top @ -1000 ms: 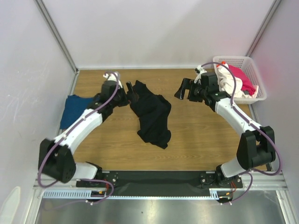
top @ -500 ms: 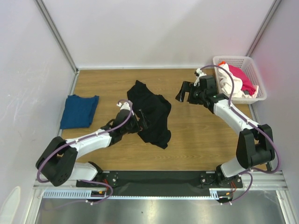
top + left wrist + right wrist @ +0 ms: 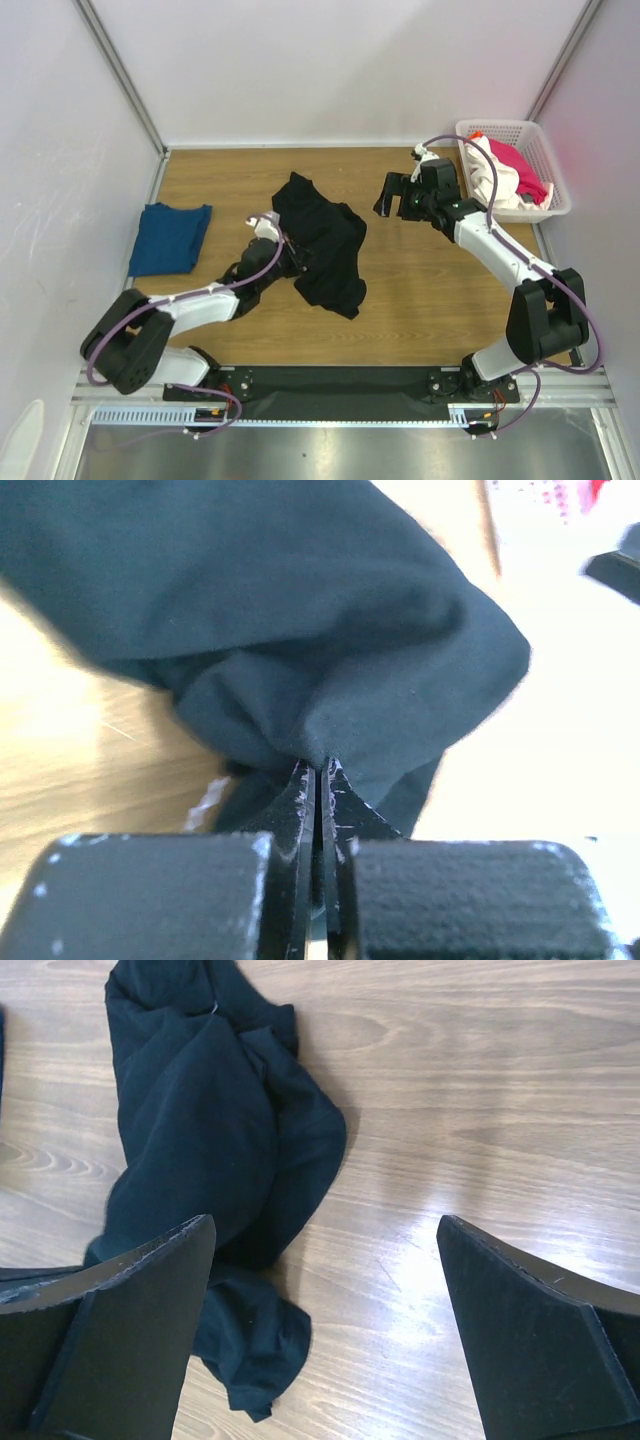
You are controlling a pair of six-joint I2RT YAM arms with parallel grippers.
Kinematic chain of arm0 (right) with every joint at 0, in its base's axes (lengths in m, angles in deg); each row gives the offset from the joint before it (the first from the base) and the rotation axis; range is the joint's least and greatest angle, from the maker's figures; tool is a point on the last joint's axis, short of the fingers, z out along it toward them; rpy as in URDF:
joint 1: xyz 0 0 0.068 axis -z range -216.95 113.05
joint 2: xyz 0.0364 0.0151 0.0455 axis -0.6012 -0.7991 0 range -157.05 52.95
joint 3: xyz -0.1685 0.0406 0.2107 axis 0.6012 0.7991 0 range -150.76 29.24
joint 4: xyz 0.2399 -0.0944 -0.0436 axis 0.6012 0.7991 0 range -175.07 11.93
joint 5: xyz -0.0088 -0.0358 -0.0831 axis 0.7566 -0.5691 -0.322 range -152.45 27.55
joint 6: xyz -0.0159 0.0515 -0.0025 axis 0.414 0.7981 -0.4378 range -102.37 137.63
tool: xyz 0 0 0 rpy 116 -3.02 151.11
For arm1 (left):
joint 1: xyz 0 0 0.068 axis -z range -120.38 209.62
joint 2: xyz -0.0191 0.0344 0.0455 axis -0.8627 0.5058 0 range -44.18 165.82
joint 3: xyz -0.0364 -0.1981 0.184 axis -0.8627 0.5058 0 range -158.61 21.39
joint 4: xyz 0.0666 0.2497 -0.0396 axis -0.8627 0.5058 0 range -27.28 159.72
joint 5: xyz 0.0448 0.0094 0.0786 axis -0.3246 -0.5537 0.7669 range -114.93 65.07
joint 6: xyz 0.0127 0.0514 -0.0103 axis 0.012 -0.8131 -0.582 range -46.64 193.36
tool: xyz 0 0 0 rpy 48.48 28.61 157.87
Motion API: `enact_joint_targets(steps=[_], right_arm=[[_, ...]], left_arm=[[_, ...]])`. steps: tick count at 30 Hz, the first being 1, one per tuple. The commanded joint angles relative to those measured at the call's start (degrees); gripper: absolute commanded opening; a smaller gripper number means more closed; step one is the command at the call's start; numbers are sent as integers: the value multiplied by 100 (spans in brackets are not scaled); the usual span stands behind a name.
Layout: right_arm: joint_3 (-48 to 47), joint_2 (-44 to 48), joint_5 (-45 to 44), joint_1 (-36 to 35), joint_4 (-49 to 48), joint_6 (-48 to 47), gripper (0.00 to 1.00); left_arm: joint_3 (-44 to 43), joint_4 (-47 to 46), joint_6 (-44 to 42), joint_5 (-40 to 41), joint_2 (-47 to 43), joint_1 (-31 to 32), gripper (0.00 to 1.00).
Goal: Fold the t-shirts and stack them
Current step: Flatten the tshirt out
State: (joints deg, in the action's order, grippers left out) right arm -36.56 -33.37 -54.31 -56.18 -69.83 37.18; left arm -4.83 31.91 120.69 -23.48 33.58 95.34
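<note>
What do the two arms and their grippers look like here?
The left arm and right arm have white shells, black joints and looping purple cables. The left gripper has narrow black fingers, scuffed white at the edges; the right gripper has broad black wedge-shaped fingers.

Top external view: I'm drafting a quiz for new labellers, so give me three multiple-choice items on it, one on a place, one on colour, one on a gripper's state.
1. The dark blue t-shirt lies: A in the basket; B by the table's left edge; C under the black t-shirt.
2. The heaped t-shirts in the basket are: A white and pink-red; B green; C yellow.
3. The left gripper is: A wide open; B shut on the black t-shirt; C shut on nothing.
Answers: 1 B, it lies flat and alone on the wood; 2 A, both colours show over the rim; 3 B, the left wrist view shows black cloth pinched in it.
</note>
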Motion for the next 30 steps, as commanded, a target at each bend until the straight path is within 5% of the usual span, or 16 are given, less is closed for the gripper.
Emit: enact_joint_targets(steps=[1,2,6,12,16,26,27,28,29,30], right_arm=[[-407,230,-173,6,92,-92,100],[-442,239,-173,-2,93,-83,100],[-583,230,-251,24,75,31,100],[-733,177,-85,366,172,321,100],[-504,318,-137,489,145,391,100],[-153,485,-129,753,304,392,100],[-135,502,-146,753,312,400,100],[-126,520,-129,771,286,392,100],[-117,520,-120,780,269,392,100],[-117,520,-94,780,260,400,100]], left_arm=[[-671,1504,-609,502,-924,-232,0],[-979,2117,-863,1349,-1164,-241,0],[-2961,3878,-2741,2701,-2088,-268,0],[-4986,5416,-4151,1423,-1502,-128,0],[-4867,5840,-4434,708,-833,250,0],[-4656,6140,-4620,488,328,2052,2],[-4656,6105,-4558,418,345,2052,12],[-4656,6052,-4488,435,337,2052,38],[-4673,6008,-4365,591,319,2052,99],[-4717,5929,-4329,671,302,2052,100]])
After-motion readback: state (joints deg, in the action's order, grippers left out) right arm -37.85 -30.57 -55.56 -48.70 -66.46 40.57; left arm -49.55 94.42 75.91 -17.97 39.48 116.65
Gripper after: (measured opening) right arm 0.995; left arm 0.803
